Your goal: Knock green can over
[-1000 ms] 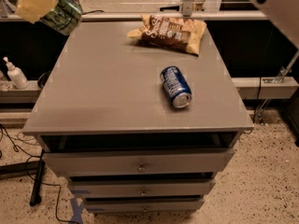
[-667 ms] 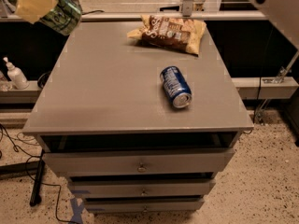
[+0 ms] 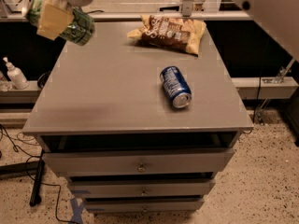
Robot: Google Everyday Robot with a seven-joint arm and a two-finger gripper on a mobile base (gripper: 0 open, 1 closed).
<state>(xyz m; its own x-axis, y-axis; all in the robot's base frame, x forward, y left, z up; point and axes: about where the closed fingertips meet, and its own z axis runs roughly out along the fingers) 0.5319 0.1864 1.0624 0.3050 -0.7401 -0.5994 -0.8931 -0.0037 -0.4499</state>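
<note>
Grey bench (image 3: 117, 101) with drawers fills the view. Above its rear left corner the green can (image 3: 82, 28) hangs tilted in the air, pinched in the jaws of the gripper (image 3: 55, 18). Well apart, a blue can (image 3: 175, 86) lies on its side mid-bench, with a chip bag (image 3: 169, 31) behind it.

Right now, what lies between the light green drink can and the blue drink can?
Only bare grey cabinet top, in the camera view; the tool holds the light green can, upper left.

green can (image 3: 80, 28) tilted in gripper (image 3: 55, 20), upper left
</note>
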